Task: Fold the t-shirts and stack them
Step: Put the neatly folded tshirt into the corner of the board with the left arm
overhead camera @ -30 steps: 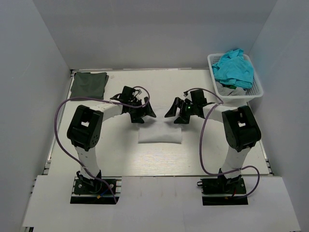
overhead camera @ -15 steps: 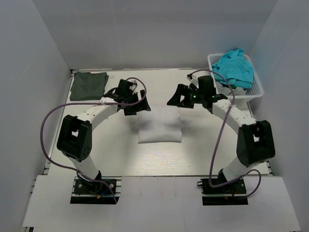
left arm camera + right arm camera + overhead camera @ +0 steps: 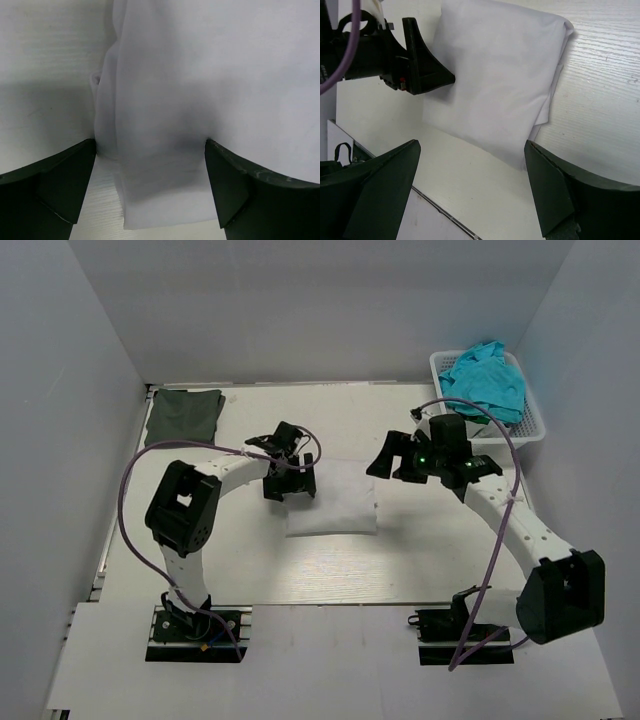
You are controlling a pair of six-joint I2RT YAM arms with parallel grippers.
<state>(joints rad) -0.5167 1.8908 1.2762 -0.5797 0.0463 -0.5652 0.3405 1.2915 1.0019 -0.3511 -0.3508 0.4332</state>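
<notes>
A white t-shirt lies folded into a rectangle in the middle of the table. My left gripper is low at the middle of its left edge. In the left wrist view the open gripper straddles the shirt's layered edge, and the cloth lies loose between the fingers. To the right of the shirt my right gripper hangs open above the table, and its view shows the white t-shirt ahead of the empty gripper. A dark olive-green t-shirt lies folded at the far left corner.
A white basket stands at the back right with a teal cloth piled in it. Grey walls close the table on three sides. The left gripper shows in the right wrist view, beside the shirt.
Both grippers rose off the white shirt toward the back. The left one then came back down to the middle of the shirt's left edge, and the right one swung out to the right.
</notes>
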